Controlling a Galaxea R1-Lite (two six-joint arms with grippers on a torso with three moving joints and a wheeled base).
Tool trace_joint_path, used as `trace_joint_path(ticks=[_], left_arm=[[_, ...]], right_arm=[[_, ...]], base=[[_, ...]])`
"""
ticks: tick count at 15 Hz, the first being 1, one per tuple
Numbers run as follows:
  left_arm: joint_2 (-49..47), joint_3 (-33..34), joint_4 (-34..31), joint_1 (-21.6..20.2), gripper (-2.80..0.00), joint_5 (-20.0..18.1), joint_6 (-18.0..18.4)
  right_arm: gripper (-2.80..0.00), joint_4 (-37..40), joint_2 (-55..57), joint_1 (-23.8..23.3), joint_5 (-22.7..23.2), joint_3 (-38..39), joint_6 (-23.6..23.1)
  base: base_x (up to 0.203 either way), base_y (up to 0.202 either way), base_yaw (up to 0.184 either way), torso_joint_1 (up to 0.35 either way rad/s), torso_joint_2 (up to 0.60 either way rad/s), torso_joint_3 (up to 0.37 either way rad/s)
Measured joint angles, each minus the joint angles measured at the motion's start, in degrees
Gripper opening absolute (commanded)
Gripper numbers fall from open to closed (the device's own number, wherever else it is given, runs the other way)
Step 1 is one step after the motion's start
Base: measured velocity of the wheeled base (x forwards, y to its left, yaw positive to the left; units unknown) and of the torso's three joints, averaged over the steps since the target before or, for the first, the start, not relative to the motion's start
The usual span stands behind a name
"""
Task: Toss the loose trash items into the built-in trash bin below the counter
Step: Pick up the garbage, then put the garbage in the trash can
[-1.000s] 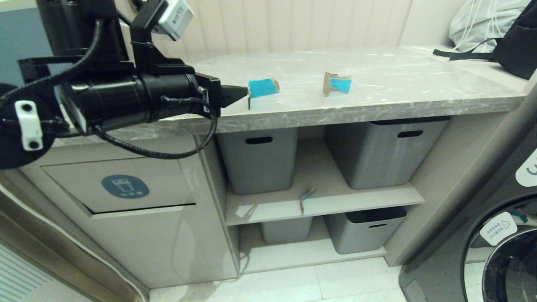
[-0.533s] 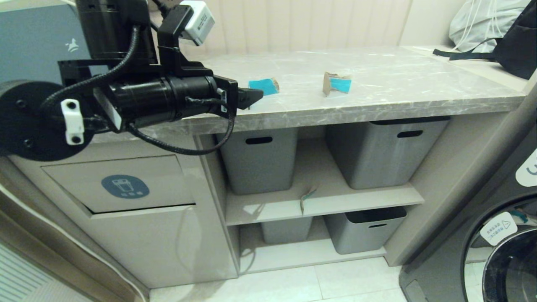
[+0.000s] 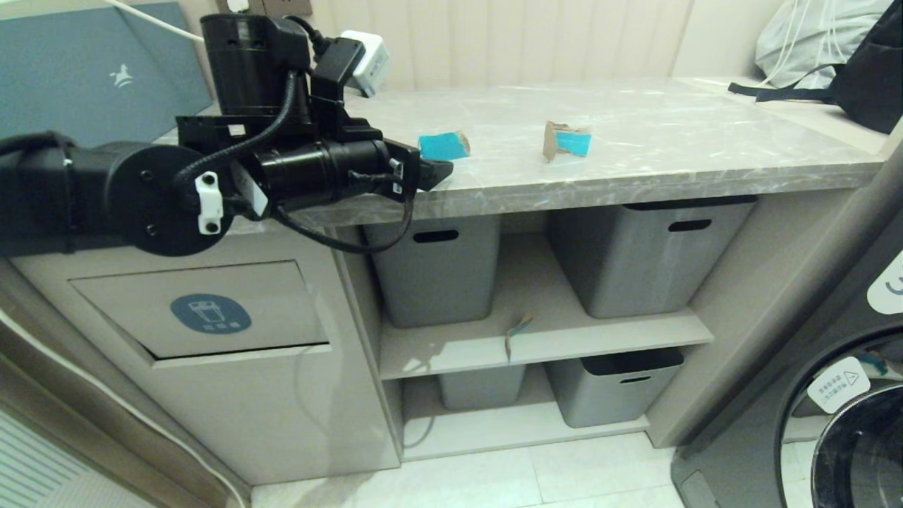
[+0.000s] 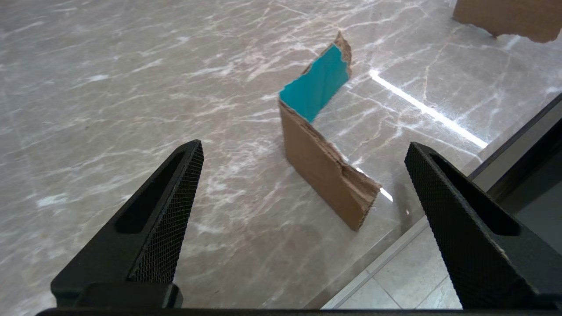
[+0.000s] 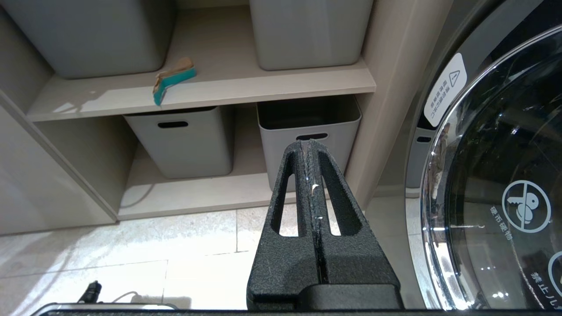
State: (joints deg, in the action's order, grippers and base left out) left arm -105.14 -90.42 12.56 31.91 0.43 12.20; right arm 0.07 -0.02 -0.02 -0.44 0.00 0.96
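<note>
Three torn turquoise-and-brown cardboard scraps visible. Left gripper (image 4: 303, 153) over grey marble-look counter (image 3: 670, 152), fingers (image 4: 167, 215) spread wide, empty; nearest folded scrap (image 4: 322, 145) stands upright ahead of fingertips, between their lines, untouched. Second scrap (image 3: 566, 141) further beyond on counter. Third scrap (image 5: 172, 78) on beige shelf, ahead of right gripper (image 5: 311, 145), whose fingers are pressed together, empty. Beige bin flap with blue sticker (image 3: 210, 313) below left arm.
</note>
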Motion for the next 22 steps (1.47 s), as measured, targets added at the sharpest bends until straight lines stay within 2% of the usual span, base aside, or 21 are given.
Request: trace_joint_path(ticks=[1, 11, 15, 17, 19, 20, 22], left_arm=[[-0.40, -0.54, 0.08, -0.02, -2.80, -0.01, 0.04], [-3.27, -3.94, -0.03, -1.21, -2.80, 0.06, -0.05], [0.02, -2.69, -0.06, -1.24, -2.80, 0.57, -0.38], [4.22, 0.01, 0.05, -1.24, -2.80, 2.52, -0.35], [9.88, 5.02, 0.10, -1.60, -2.80, 6.53, -0.22], [13.19, 8.20, -0.01, -2.68, -2.80, 8.66, -0.28], [19.81, 14.61, -1.36, -6.48, -2.80, 10.60, -0.46]], right_arm=[[-2.80, 0.00, 0.00, 0.00, 0.00, 0.00, 0.00], [-2.80, 0.02, 0.00, 0.02, 0.00, 0.00, 0.00], [-2.80, 0.02, 0.00, 0.02, 0.00, 0.00, 0.00], [-2.80, 0.02, 0.00, 0.02, 0.00, 0.00, 0.00], [-2.80, 0.02, 0.00, 0.02, 0.00, 0.00, 0.00], [-2.80, 0.02, 0.00, 0.02, 0.00, 0.00, 0.00], [-2.80, 0.02, 0.00, 0.02, 0.00, 0.00, 0.00]], base=[[0.000, 0.000, 0.000, 0.000, 0.00, 0.000], [0.000, 0.000, 0.000, 0.000, 0.00, 0.000], [0.000, 0.000, 0.000, 0.000, 0.00, 0.000], [0.000, 0.000, 0.000, 0.000, 0.00, 0.000], [0.000, 0.000, 0.000, 0.000, 0.00, 0.000], [0.000, 0.000, 0.000, 0.000, 0.00, 0.000], [0.000, 0.000, 0.000, 0.000, 0.00, 0.000]])
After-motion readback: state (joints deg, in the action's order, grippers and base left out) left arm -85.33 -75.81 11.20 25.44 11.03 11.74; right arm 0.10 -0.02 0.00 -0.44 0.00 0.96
